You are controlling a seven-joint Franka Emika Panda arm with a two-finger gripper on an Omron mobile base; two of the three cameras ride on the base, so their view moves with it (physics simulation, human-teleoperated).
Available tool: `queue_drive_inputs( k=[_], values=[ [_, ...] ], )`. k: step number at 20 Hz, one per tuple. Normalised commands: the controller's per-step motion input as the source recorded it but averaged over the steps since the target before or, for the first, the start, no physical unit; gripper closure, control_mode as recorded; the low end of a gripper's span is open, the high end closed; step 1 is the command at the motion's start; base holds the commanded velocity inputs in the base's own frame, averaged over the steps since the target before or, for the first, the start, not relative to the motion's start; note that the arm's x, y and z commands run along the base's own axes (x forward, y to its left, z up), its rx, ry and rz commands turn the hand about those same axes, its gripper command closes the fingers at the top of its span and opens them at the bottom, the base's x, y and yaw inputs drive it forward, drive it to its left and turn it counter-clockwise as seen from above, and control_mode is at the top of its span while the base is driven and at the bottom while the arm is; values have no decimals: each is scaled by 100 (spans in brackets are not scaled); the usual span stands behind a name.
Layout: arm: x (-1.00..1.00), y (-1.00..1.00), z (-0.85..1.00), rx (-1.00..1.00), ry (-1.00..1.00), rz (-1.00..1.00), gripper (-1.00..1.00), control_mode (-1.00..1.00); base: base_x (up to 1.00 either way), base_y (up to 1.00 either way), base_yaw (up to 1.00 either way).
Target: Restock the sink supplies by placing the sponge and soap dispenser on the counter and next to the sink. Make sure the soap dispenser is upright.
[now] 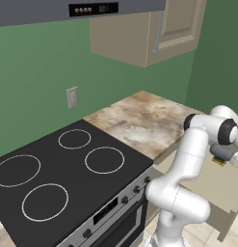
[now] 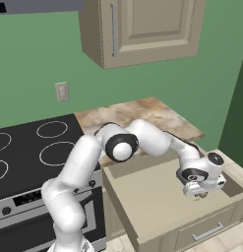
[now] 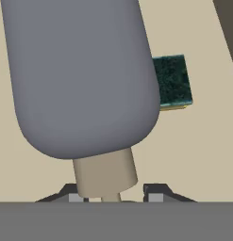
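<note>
The grey soap dispenser [image 3: 85, 75] looms large in the hand view, its rounded body stretching away from me and its pale neck down between my fingertips. My gripper [image 3: 113, 195] is shut on that neck, inside the open drawer [image 2: 152, 197]. The sponge [image 3: 172, 80], dark green on top with a yellow edge, lies on the drawer floor just beyond the bottle. From the left base view the soap dispenser [image 1: 220, 152] sticks out sideways from my hand, with the sponge [image 1: 218, 162] right under it. The marbled counter [image 1: 139, 120] lies behind the drawer. The sink is out of view.
A black stovetop [image 1: 58, 169] with ring burners sits left of the counter. A tan wall cabinet [image 2: 142, 29] hangs above it, and a range hood [image 1: 77, 9] above the stove. My own arm [image 2: 142, 138] arches over the drawer's left side.
</note>
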Motion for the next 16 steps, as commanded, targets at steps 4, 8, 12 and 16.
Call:
queue_drive_inputs(
  k=[4, 8, 12, 16],
  values=[
    [-50, 32, 100, -10, -14, 0, 100, -100, 0, 0, 0],
    [-61, 43, 100, -10, -17, 3, 100, -100, 0, 0, 0],
    [-72, 56, 99, -10, -12, 2, 100, -100, 0, 0, 0],
    [-72, 56, 100, -8, -4, 0, 100, -100, 0, 0, 0]
  ],
)
